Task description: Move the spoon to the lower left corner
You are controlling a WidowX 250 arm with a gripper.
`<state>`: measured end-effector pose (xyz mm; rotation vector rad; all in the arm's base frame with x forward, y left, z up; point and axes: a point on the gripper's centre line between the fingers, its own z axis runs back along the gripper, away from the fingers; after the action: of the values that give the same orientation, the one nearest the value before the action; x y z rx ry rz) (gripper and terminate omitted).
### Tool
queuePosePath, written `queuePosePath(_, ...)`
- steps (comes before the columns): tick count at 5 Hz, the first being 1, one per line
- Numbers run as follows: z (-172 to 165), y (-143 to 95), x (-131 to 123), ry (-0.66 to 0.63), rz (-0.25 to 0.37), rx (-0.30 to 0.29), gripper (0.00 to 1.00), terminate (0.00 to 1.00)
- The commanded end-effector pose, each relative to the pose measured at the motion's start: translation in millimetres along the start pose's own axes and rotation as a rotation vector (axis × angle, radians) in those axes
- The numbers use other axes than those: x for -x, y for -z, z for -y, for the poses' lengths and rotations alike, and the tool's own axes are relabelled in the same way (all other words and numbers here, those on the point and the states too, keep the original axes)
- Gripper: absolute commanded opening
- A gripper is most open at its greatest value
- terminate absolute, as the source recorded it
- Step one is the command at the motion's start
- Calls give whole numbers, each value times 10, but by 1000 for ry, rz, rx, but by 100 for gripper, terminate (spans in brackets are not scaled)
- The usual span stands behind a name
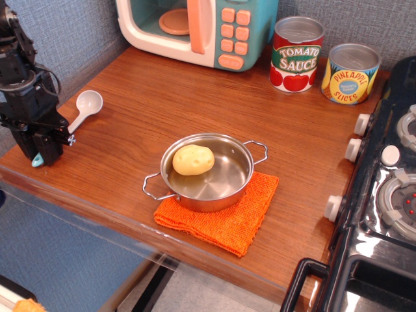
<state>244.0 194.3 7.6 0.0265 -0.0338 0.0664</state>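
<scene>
The spoon [84,107] has a round white bowl and white stem; its light blue handle tip [38,160] pokes out below my gripper. My black gripper [44,140] stands at the left edge of the brown wood-grain countertop, shut on the spoon's stem. The spoon's bowl points up and to the right, low over the wood; I cannot tell if it touches. The lower left corner [29,170] of the counter lies right under the gripper.
A steel pot [207,170] with a yellow potato [193,159] sits on an orange cloth [227,218] mid-counter. A toy microwave [198,27] and two cans [296,53] stand at the back. A black stove [383,195] is on the right.
</scene>
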Motion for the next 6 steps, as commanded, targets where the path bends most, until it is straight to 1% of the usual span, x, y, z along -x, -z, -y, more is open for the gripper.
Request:
queuePosePath(1,1,-202,-17,10,41,3,100,0)
queuePosePath(2,-3,-512,-28,3,126,27,100,0)
queuePosePath(3,76,-976,-10,-1,214,9,100,0)
queuePosePath(4,141,-1066,9,-22,203,19,100,0)
queuePosePath(5,174,-1037,5,13,173,-1,100,0)
queuePosePath(6,174,-1037,5,13,173,-1,100,0)
